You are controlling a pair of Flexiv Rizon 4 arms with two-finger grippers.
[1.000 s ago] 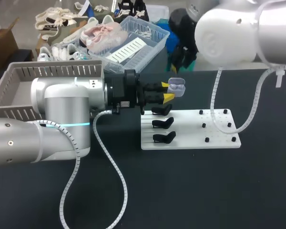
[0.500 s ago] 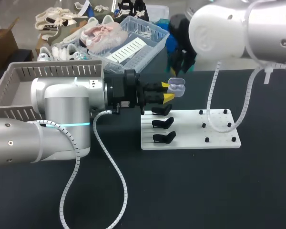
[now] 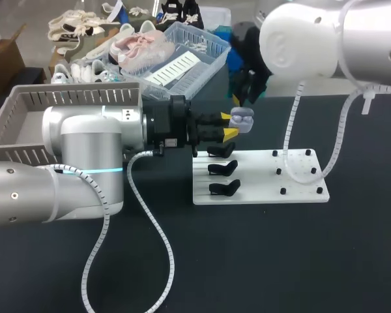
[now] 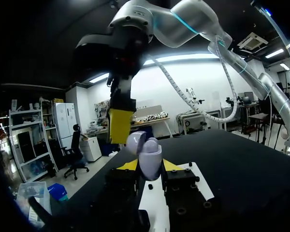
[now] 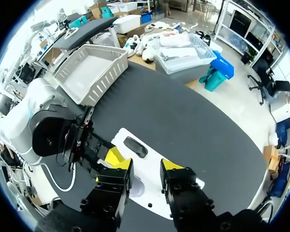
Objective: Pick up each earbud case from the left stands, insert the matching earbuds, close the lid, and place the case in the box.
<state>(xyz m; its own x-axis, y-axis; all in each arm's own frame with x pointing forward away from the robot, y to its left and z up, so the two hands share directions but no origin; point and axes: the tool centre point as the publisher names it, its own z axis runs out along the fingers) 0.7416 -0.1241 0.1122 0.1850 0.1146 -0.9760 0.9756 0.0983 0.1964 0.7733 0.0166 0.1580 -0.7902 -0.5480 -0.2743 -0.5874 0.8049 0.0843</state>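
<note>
My left gripper (image 3: 229, 125) reaches in from the left and is shut on a small pale earbud case (image 3: 242, 119), held in the air above the white stand board (image 3: 260, 179). In the left wrist view the case (image 4: 147, 154) sits between the yellow tips, its lid still open. My right gripper (image 3: 244, 96) hangs right above the case, and one of its yellow fingertips (image 4: 121, 124) rests against the lid. Its fingers stand open with nothing between them (image 5: 142, 169). The grey box (image 3: 26, 111) stands at the far left.
The board carries three black stands (image 3: 223, 169) on its left side and several small black pegs (image 3: 293, 173) on its right. My left arm's thick body and its cable (image 3: 150, 222) cover the table's left half. Bare black tabletop (image 3: 280, 261) lies in front of the board.
My right arm has shifted down a little. The case's lid, raised a second ago, is now tipped partway down but still open. The left arm has not moved.
</note>
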